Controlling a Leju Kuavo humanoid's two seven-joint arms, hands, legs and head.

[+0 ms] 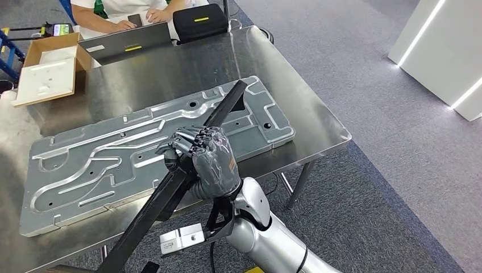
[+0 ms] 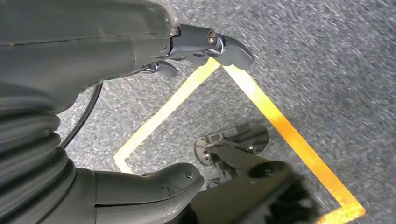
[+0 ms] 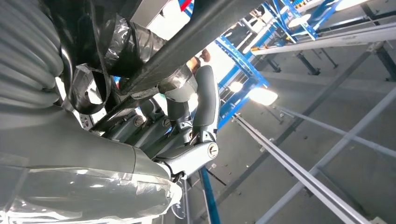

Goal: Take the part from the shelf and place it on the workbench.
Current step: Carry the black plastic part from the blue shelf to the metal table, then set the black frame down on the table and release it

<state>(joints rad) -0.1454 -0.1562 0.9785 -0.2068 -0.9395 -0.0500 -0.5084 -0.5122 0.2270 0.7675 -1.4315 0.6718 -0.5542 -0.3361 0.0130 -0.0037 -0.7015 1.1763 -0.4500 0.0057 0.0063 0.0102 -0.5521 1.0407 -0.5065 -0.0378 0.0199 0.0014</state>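
The part is a long black bar. My right hand grips it around its middle and holds it slanted above the steel workbench. Its far end reaches over a large machined aluminium plate lying on the bench, and its near end hangs past the bench's front edge. In the right wrist view the fingers wrap round the black bar. My left hand hangs over grey carpet with thumb and fingers apart and nothing in it.
At the far side of the bench a person sits at a laptop beside a black bag. A cardboard box with white foam stands far left. Yellow floor tape lies below my left hand.
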